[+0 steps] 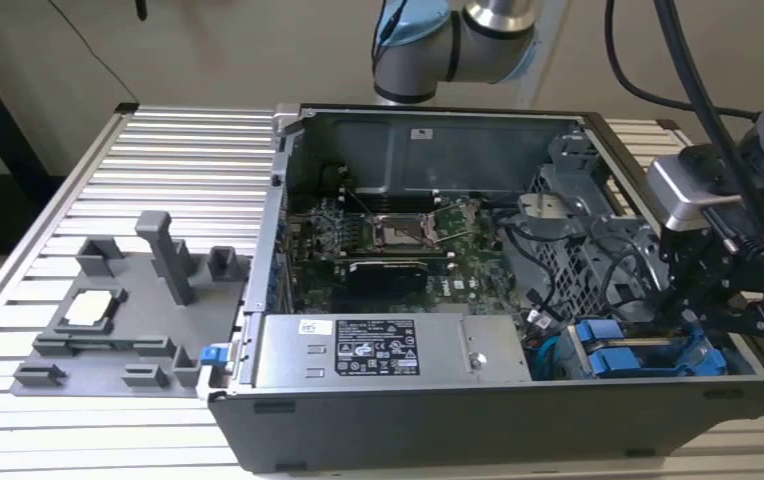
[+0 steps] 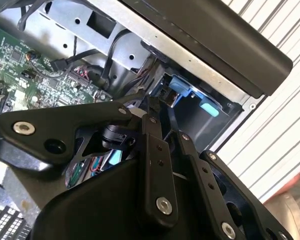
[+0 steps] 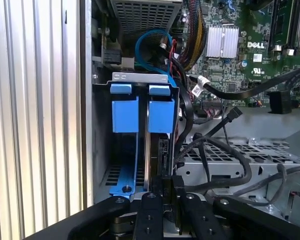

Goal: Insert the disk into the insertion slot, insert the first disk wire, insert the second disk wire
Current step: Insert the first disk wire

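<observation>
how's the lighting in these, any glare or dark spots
Exterior view: soft even light, ribbed silver metal table bright, open grey computer case darker inside. First wrist view: bright blue plastic carrier frames well lit against dark surroundings. Second wrist view: black claw dark in shadow, table slats washed pale.

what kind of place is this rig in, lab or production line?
Likely a robotics lab bench: an open computer case lies on a slatted metal table, a grey parts fixture beside it, the gripper at its drive bay.
</observation>
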